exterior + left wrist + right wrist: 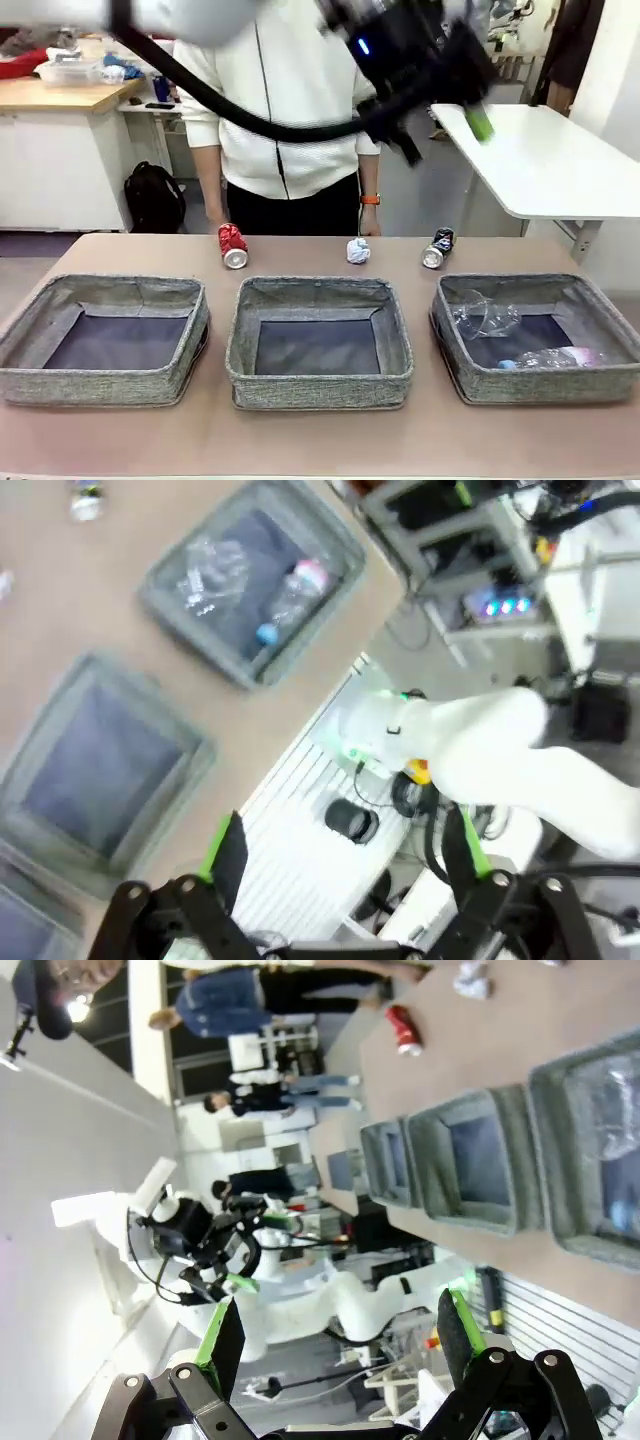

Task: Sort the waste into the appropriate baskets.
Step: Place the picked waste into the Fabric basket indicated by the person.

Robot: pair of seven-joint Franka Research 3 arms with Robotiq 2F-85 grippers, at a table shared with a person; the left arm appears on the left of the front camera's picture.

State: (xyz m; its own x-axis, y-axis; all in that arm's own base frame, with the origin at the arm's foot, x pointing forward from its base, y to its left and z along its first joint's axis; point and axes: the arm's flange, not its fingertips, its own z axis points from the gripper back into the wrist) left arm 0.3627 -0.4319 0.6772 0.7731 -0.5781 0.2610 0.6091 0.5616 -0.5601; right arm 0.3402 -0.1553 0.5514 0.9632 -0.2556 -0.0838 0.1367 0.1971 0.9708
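Observation:
Three grey woven baskets stand in a row: left [95,385], middle [320,388] and right [540,385]. In the right one lie a clear plastic cup [485,315] and a clear bottle [545,357] with a blue cap. Beyond them, near the person, a crushed red can [232,246], a white paper ball [358,250] and a dark can [438,247] rest on the table. My left gripper [445,135] is moving high above the table, open [345,850] and empty. My right gripper [340,1330] is open and empty, off to the table's side.
A person in a white top [285,100] stands at the far edge behind the cans. A white table [550,160] stands at the back right. Bare tabletop [320,440] runs in front of the baskets.

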